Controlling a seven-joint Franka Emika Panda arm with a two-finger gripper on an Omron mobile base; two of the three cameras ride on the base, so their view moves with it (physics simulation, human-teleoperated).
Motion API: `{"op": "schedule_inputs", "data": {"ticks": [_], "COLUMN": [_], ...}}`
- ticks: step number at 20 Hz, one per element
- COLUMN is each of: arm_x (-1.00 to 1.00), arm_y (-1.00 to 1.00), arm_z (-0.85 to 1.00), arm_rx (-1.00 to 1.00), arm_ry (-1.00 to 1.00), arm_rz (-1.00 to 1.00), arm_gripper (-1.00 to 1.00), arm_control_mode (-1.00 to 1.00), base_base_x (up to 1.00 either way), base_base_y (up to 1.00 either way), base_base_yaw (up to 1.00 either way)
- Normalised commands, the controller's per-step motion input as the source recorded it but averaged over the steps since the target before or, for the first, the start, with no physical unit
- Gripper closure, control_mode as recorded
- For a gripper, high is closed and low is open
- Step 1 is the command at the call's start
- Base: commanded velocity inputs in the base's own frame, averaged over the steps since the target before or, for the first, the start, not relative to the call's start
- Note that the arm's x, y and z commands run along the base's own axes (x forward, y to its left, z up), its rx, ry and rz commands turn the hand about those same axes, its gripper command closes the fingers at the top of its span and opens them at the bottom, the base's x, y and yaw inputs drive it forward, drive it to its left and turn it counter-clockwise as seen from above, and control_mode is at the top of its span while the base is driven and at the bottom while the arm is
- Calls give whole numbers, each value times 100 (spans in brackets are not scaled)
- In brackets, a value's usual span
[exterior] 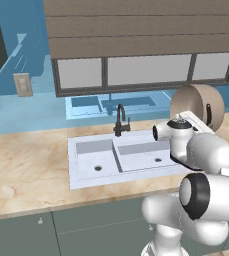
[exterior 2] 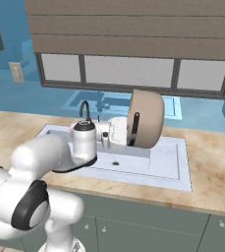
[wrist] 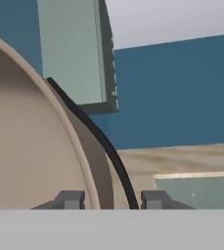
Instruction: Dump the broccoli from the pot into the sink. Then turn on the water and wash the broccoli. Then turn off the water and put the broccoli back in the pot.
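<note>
Gripper (wrist: 109, 199) clamps the pot (exterior 2: 147, 118) by its rim, tipped sideways over the sink (exterior 2: 170, 165) to dump broccoli.

The pot (exterior: 198, 106) is tipped on its side up in the air, right of the sink (exterior: 121, 157), taupe inside showing. No stream at the black faucet (exterior: 120, 120) as far as I can tell. Arm blocks the jaws.

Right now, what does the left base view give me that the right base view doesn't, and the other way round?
Left base view alone: both drains of the sink, and the pot seen from behind the arm. Right base view alone: the pot's taupe mouth turned on its side over the basin. Both: the tipped pot held up at the gripper, the black faucet, the counter. No water runs.
</note>
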Motion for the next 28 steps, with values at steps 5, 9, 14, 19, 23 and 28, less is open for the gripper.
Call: {"op": "schedule_inputs", "data": {"ticks": [5,9,14,19,23,28], "arm_x": [28,5,0,6,11,14], "arm_y": [0,0,1,0,1,8], "arm_z": [-1,-9,-14,-4,-3,-3], "arm_rx": [-13,-16,-15,-12,-11,-11], "arm_ry": [4,0,0,0,0,0], "arm_rz": [0,0,0,0,0,0], "arm_gripper": [100,100,100,100,100,100], "arm_control_mode": [-100,-100,-100,-100,-100,-100], "base_base_x": [0,0,0,0,0,0], "base_base_y": [0,0,0,0,0,0], "base_base_yaw": [0,0,0,0,0,0]}}
